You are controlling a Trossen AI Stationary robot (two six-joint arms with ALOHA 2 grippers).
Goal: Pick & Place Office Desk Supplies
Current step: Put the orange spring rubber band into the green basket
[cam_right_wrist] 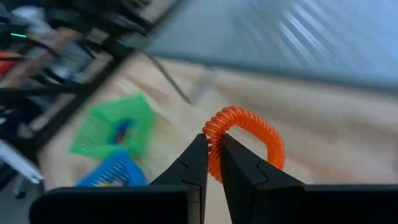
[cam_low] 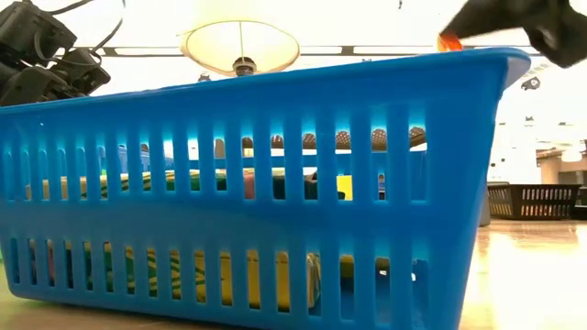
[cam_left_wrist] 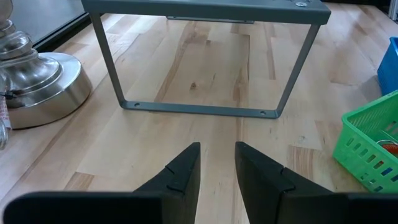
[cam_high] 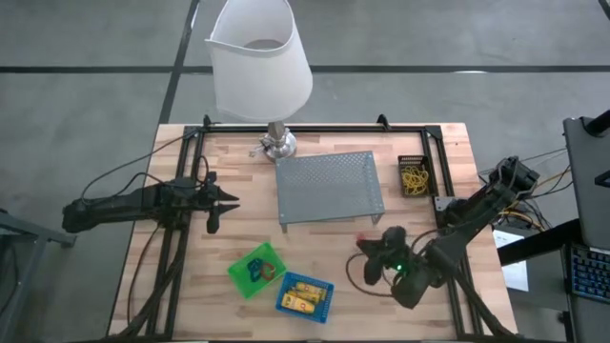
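Note:
My right gripper (cam_high: 367, 244) hangs over the near right part of the table, shut on an orange-red coiled loop (cam_right_wrist: 254, 123). The low view shows that gripper (cam_low: 514, 23) and the loop (cam_low: 448, 42) above the blue bin's rim. The green bin (cam_high: 255, 270) holds blue and orange loops. Yellow stubby sticks fill the blue bin (cam_high: 305, 295). Yellow rubber bands lie in the black bin (cam_high: 414, 177). My left gripper (cam_high: 223, 202) waits open above the table's left side, touching nothing; in its own wrist view (cam_left_wrist: 217, 155) it faces the tray's legs. My right gripper pinches the coiled loop at one side of its ring (cam_right_wrist: 214, 127) between its two fingers (cam_right_wrist: 193, 163). The fingers come from the table's right, slanting down. The rest of the ring stands out beyond the fingertips, lifted clear of the table.
The grey mesh tray (cam_high: 329, 187) stands on thin legs at mid-table. The lamp's white shade (cam_high: 259, 59) and metal foot (cam_high: 277, 145) are at the far edge. A black frame (cam_high: 440, 162) runs along the table's sides. Bare wood lies between the tray and the bins.

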